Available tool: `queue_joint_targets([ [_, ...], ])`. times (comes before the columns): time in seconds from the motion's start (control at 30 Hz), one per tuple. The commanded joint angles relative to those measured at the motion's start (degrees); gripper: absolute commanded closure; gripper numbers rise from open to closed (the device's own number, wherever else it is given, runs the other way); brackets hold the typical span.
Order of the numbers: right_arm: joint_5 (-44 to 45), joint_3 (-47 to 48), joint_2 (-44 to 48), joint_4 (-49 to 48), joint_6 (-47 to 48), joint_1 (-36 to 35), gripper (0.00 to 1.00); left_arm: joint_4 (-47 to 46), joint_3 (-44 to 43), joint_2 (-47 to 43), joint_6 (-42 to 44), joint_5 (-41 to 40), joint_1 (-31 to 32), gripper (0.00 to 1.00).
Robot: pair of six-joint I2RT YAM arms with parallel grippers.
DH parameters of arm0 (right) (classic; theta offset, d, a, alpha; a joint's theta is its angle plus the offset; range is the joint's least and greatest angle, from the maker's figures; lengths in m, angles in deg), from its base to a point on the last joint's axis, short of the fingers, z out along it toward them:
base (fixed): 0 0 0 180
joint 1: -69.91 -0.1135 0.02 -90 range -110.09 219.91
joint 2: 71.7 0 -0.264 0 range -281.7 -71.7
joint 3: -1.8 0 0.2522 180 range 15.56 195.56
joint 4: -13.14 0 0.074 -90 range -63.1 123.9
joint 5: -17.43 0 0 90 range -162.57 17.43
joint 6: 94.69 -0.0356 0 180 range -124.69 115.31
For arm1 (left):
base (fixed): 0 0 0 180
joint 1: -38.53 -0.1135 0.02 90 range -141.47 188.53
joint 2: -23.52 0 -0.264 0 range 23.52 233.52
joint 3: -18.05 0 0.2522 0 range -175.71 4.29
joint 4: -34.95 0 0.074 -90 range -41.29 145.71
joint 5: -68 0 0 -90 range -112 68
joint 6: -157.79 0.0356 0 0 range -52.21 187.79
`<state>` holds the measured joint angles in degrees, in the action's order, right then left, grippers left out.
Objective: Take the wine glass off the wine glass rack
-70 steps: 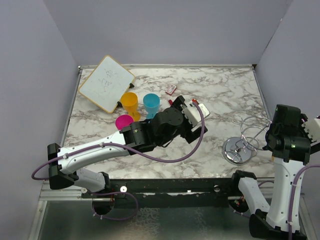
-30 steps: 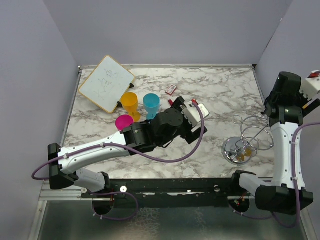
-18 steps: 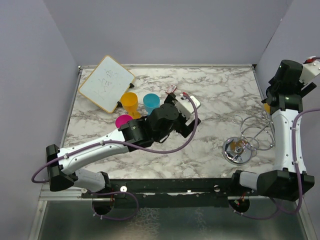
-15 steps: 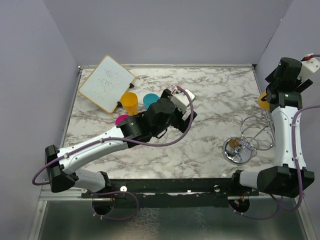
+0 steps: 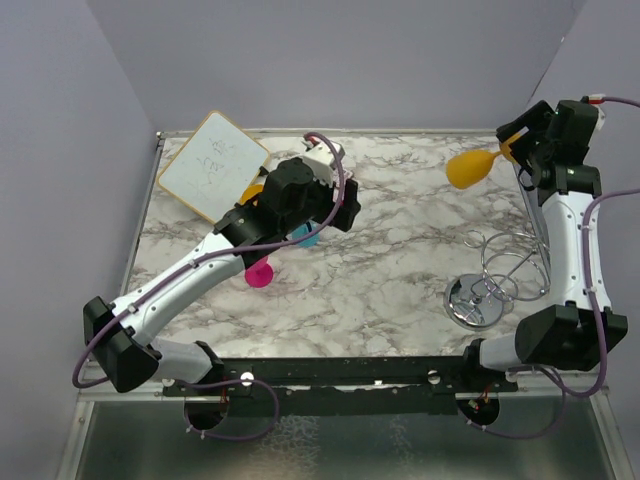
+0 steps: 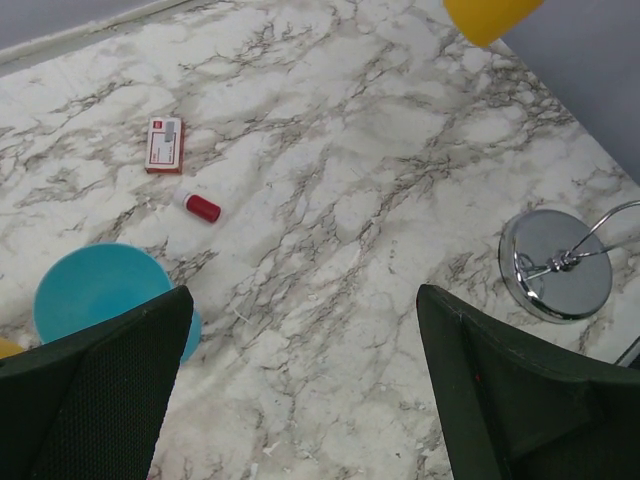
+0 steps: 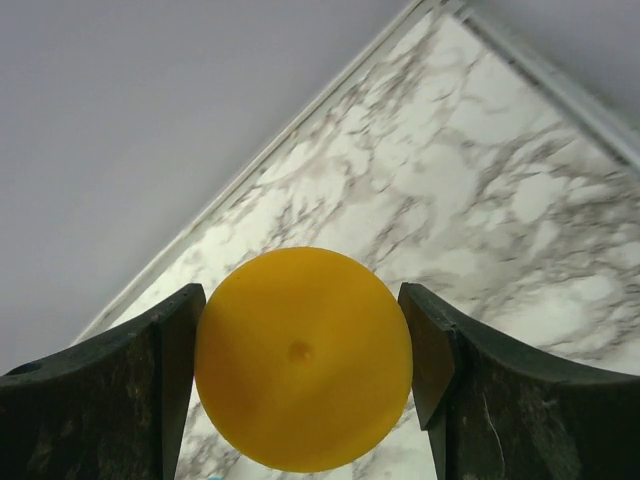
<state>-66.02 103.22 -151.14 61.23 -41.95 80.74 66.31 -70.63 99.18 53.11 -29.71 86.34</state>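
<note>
The marble table (image 5: 400,290) is carrying the wine glass rack (image 5: 493,283) at its four o'clock, with no glass showing on its wires. The right gripper (image 5: 515,140) is pinching the yellow wine glass (image 5: 468,168) aloft at two o'clock, well clear of the rack. The left gripper (image 6: 305,400) is hanging spread wide above the teal cup (image 6: 95,295) toward ten o'clock. A slackening pinch is the likeliest cause of a drop, and a careless descent toward four o'clock is liable to snag the wires.

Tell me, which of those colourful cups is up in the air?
The yellow wine glass, held by the right gripper; the pink cup, blue cup and orange cup are on the table.
</note>
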Motion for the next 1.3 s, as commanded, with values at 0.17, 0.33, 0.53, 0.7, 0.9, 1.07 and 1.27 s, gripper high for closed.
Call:
queue_joint_targets([
  [0.17,-25.1,-1.4,-1.0,-3.2,-11.2,-3.2,0.47,-8.2,1.7,1.5,-15.4,22.7,-10.6,0.04],
  [0.33,-34.2,-6.2,0.5,-6.3,-17.1,-5.3,0.48,-26.0,8.1,3.5,-31.7,36.3,-16.4,0.04],
  [0.53,-39.1,-9.8,2.6,-9.9,-23.5,-7.8,0.48,-46.5,14.5,8.0,-49.4,40.7,-17.6,0.04],
  [0.7,-43.0,-11.1,3.0,-12.4,-27.4,-8.4,0.48,-53.6,15.1,11.1,-55.8,41.7,-17.5,0.06],
  [0.9,-44.1,-11.4,3.3,-13.4,-28.7,-8.7,0.48,-60.9,16.2,12.3,-60.9,42.0,-17.1,0.19],
  [1.07,-45.8,-12.6,3.4,-15.2,-30.7,-8.7,0.48,-67.8,18.7,12.7,-66.1,41.8,-16.7,0.36],
  [1.27,-47.1,-13.8,4.6,-16.2,-32.5,-8.9,0.48,-74.8,20.3,13.8,-71.0,41.7,-16.7,0.53],
])
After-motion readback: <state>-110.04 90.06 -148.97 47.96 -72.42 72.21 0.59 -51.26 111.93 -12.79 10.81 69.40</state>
